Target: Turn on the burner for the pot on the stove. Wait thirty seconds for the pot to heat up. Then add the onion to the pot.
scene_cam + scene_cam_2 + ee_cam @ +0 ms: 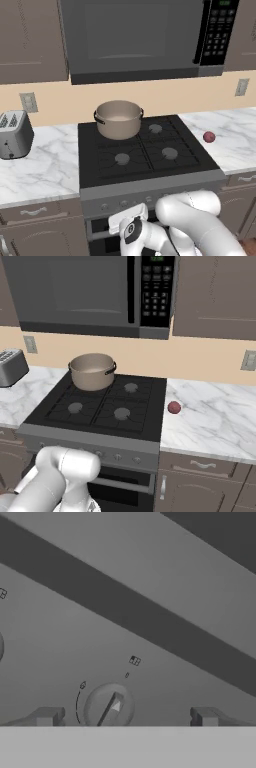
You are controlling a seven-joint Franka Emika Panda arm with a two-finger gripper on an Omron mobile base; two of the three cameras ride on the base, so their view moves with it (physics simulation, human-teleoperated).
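Observation:
The tan pot stands on the back-left quarter of the stove, and it hides the burner beneath it. On the marble counter right of the stove rests the dark-red onion. My gripper is low at the stove's front panel, open, its fingertips spread to either side of a round grey knob without touching it. The knob's pointer tilts up to the right. More knobs line the panel.
A silver toaster sits on the left counter. A microwave hangs above the stove. Three grey burner caps lie bare under the grates. A dark gap crosses the panel above the knob.

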